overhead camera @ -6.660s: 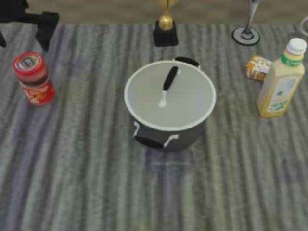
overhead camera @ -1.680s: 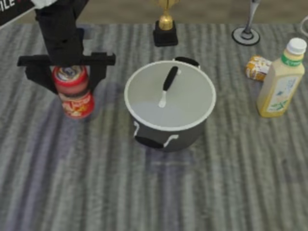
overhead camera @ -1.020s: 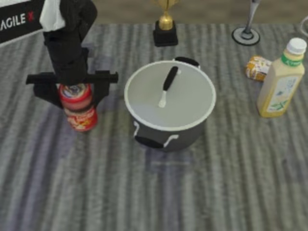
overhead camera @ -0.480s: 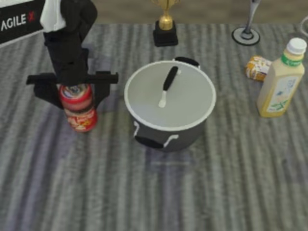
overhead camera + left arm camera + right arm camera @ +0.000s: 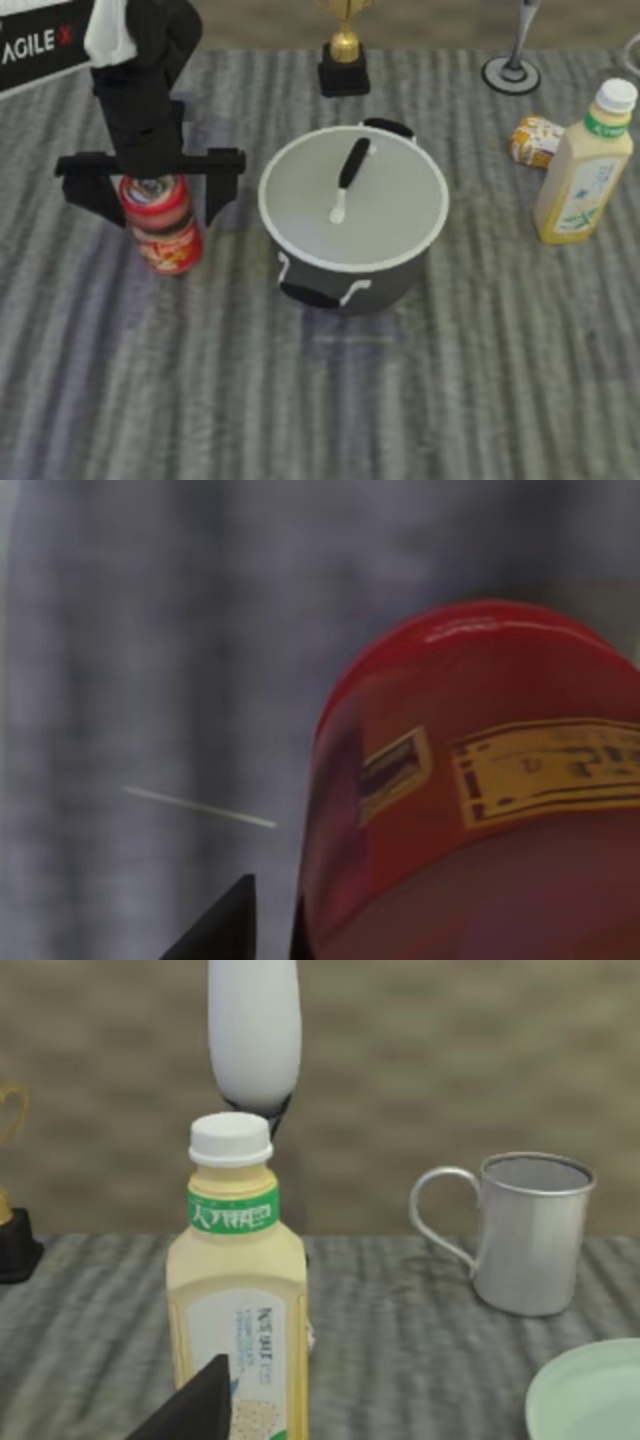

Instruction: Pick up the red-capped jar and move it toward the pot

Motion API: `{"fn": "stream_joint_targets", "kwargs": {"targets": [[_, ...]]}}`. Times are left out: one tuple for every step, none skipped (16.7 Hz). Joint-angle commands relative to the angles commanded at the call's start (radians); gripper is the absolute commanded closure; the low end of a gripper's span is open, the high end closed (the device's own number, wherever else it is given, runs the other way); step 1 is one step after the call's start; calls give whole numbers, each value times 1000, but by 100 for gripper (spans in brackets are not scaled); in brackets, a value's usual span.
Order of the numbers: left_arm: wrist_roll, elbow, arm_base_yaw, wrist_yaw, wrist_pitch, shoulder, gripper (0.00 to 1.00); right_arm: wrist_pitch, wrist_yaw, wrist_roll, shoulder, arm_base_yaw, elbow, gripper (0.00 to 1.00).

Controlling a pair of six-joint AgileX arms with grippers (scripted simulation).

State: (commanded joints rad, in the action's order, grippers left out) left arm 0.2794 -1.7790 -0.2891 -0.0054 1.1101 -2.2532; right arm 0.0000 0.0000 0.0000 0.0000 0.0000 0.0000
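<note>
Since half a second ago the left tool has spread: in the top view its two dark fingers now stand clear of the red-capped jar on either side, where they were pinching it just before. The jar has barely shifted and stands upright on the bench, left of centre in the frame. Judged from this, the jar has been let go just beside the pot, so the carry looks finished and only a clean retreat of the arm remains.

Nearest the camera, the lower half of the frame is bare bench with ample room. Between jar and pot a narrow strip of bench shows; they do not touch. The right-hand finger hangs in that gap, so lifting straight up seems safer than any sideways sweep.

Farther back, a trophy stands at the bench's far edge, well clear. At the frame's right, the pale-yellow bottle and small orange jar stand close together. The right tool shows only a dark tip in its wrist view; whether it is spread cannot be told.
</note>
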Motion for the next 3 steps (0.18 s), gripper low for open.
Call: {"fn": "stream_joint_targets", "kwargs": {"targets": [[0, 0, 0, 0, 0, 0, 0, 0, 0, 0, 0, 0, 0, 0], [0, 0, 0, 0, 0, 0, 0, 0, 0, 0, 0, 0, 0, 0], [0, 0, 0, 0, 0, 0, 0, 0, 0, 0, 0, 0, 0, 0]]}}
